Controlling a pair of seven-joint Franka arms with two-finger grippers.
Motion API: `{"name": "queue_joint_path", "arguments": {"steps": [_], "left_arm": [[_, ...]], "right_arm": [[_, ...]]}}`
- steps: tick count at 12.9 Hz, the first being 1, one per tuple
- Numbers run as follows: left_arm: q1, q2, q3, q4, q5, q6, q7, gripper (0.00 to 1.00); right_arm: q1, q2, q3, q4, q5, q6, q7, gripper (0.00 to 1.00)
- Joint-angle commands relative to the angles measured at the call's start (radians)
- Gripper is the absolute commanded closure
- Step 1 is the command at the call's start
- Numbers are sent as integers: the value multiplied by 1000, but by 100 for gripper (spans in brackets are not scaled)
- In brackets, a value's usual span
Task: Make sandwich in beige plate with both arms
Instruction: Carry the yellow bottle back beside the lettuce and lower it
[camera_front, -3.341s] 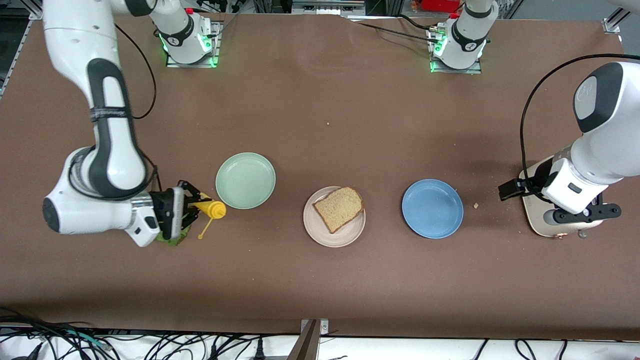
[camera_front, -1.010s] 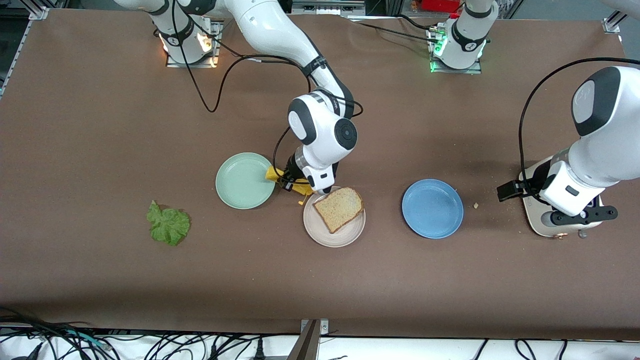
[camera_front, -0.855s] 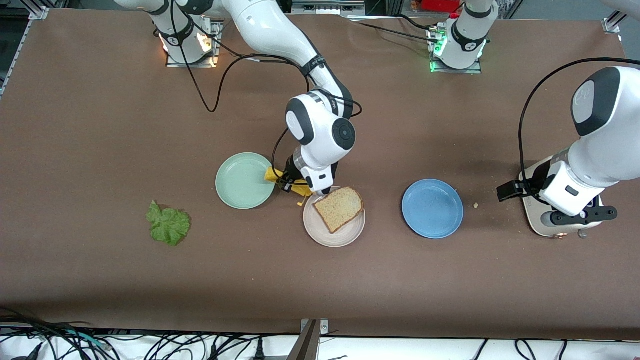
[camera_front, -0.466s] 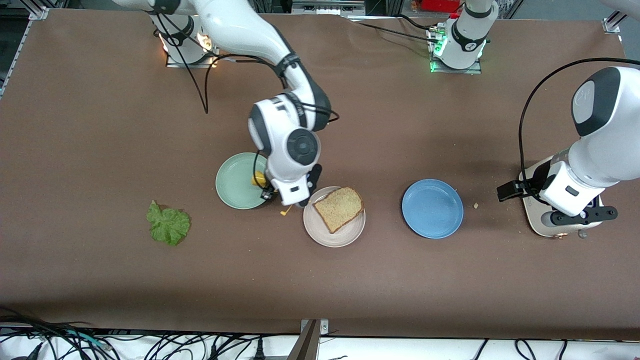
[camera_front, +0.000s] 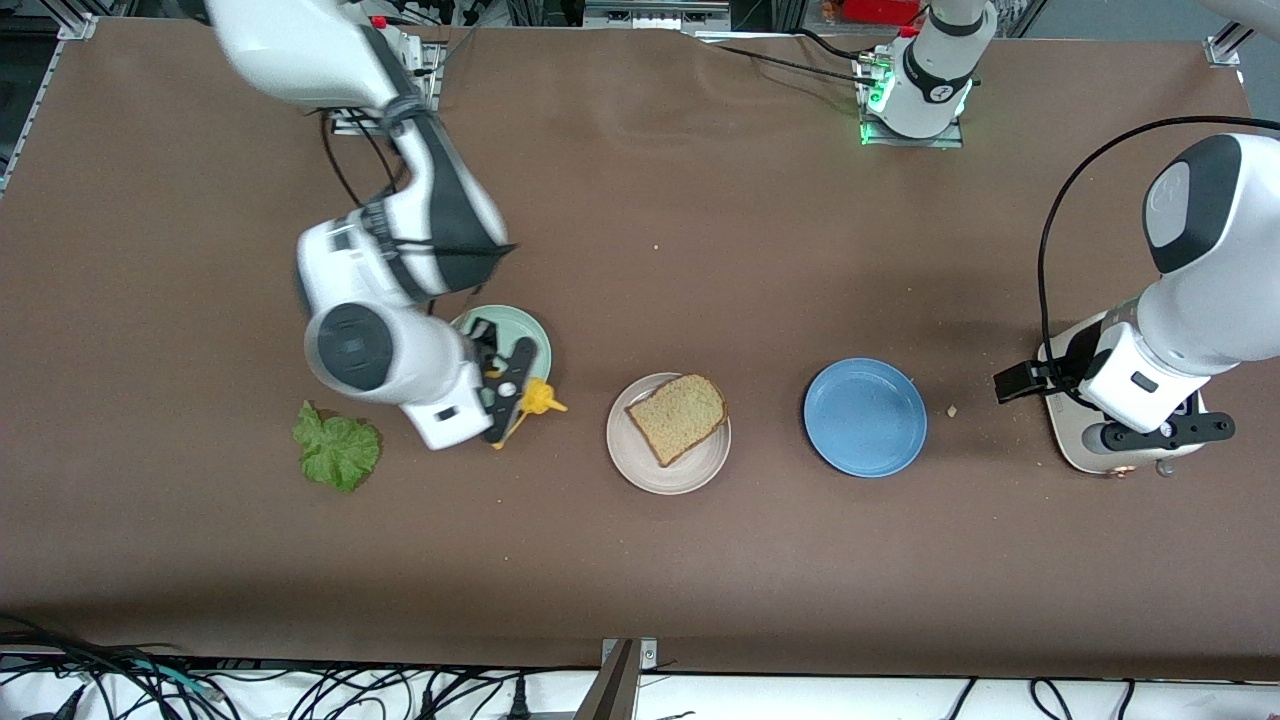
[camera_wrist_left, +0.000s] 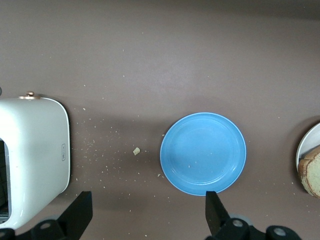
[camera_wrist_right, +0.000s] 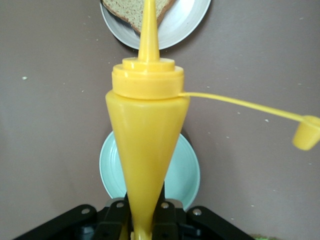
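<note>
right gripper (camera_front: 507, 385) up over the mint-green plate (camera_front: 530, 335), at the edge toward the beige plate (camera_front: 668, 470); jaws clamped on a yellow squeeze bottle (camera_wrist_right: 146, 150), cap (camera_wrist_right: 306, 132) dangling on its tether. the nozzle points toward the beige plate in the right wrist view. beige plate sits mid-table between the mint-green and blue plate (camera_front: 865, 417), carrying one bread slice (camera_front: 678, 417). lettuce leaf (camera_front: 336, 447) lies on the table (camera_front: 640, 560) toward the right arm's end. left gripper (camera_wrist_left: 145, 220) waits above the white toaster (camera_wrist_left: 32, 155), jaws wide, holding nothing.
</note>
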Motion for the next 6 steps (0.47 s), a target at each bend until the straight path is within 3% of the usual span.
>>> {"name": "queue_joint_path", "arguments": {"steps": [1, 4, 6], "left_arm": [[11, 0, -7, 2, -24, 2, 35, 1], [11, 0, -7, 4, -24, 2, 35, 1], [11, 0, -7, 2, -24, 2, 35, 1]], "right_arm": [[-208, -28, 185, -39, 0, -4, -154, 100], [-412, 37, 338, -34, 53, -4, -357, 100], [-465, 74, 344, -31, 136, -5, -522, 100]]}}
